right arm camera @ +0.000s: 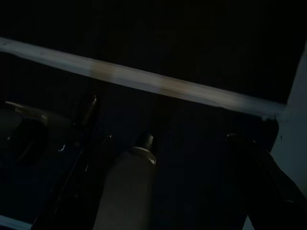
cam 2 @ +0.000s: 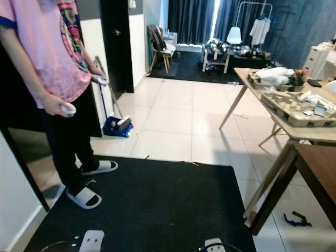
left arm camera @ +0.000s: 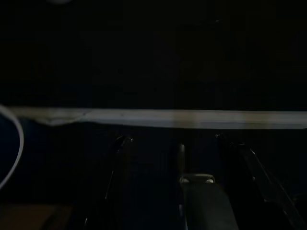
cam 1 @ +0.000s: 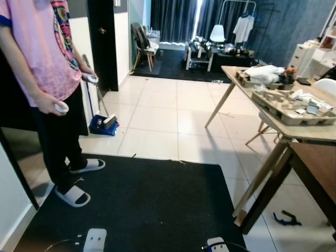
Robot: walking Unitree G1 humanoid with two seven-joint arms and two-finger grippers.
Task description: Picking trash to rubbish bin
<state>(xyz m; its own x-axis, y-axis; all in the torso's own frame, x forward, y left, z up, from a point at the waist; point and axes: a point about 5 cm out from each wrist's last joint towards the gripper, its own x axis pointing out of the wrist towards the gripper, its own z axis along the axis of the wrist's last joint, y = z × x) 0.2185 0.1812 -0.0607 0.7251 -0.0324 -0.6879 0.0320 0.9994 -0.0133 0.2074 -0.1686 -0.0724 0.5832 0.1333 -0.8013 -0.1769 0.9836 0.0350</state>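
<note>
On the wooden table [cam 1: 315,132] at my right lie cardboard egg trays [cam 1: 290,107] holding scraps of paper, and a crumpled white bag [cam 1: 265,71] sits on another tray behind them. Both my arms hang low over the black rug [cam 1: 142,202]. In the dark left wrist view my left gripper [left arm camera: 170,139] has its two fingers apart with nothing between them. My right gripper [right arm camera: 163,120] is likewise open above the dark rug, with a pale strip of floor beyond it.
A person in a pink shirt [cam 1: 37,47] stands at my left on the rug, holding two white controllers. A blue dustpan with broom [cam 1: 103,125] rests by the doorway. A dark clamp [cam 1: 286,218] lies on the tiles under the table. Open tiled floor [cam 1: 168,115] stretches ahead.
</note>
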